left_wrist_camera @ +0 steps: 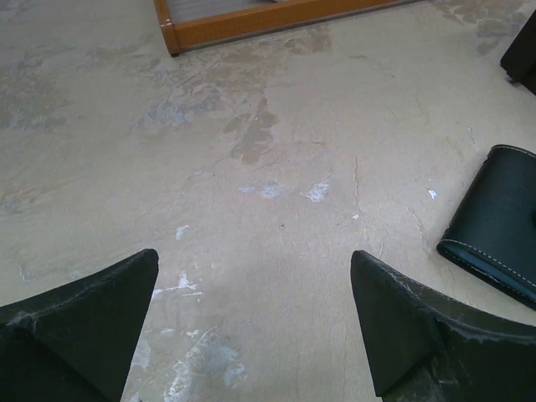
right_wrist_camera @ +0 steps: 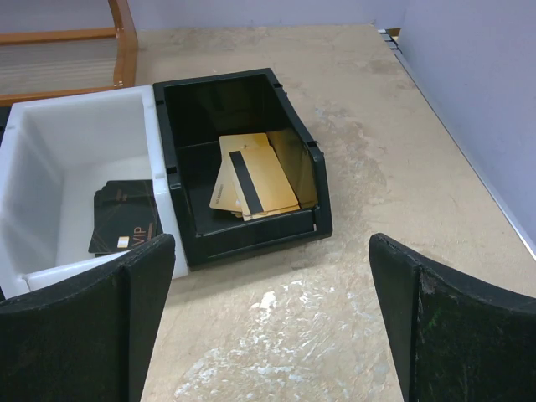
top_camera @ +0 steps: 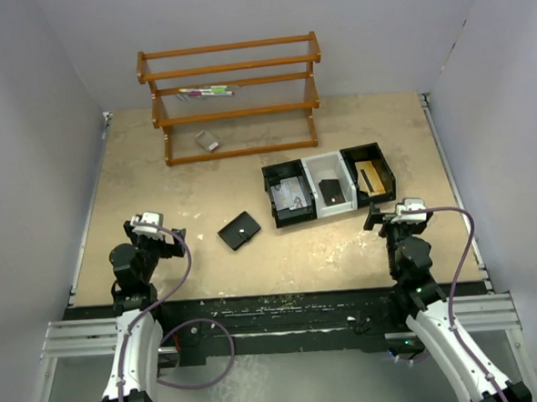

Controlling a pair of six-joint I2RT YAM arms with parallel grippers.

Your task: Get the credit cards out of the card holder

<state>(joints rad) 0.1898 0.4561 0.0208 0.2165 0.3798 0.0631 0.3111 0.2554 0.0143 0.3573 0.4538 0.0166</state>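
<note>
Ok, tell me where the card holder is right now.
In the top view the card holder lies flat on the table, left of centre, between the left gripper and the three-bin tray.

light: I'm seeing bright, even, diffuse | shadows: falling soft and faint | focus: all three views reading sharp

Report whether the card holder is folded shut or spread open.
Folded shut. The card holder lies flat on the table as one black square, pale dot up; no lining or slots show.
</note>
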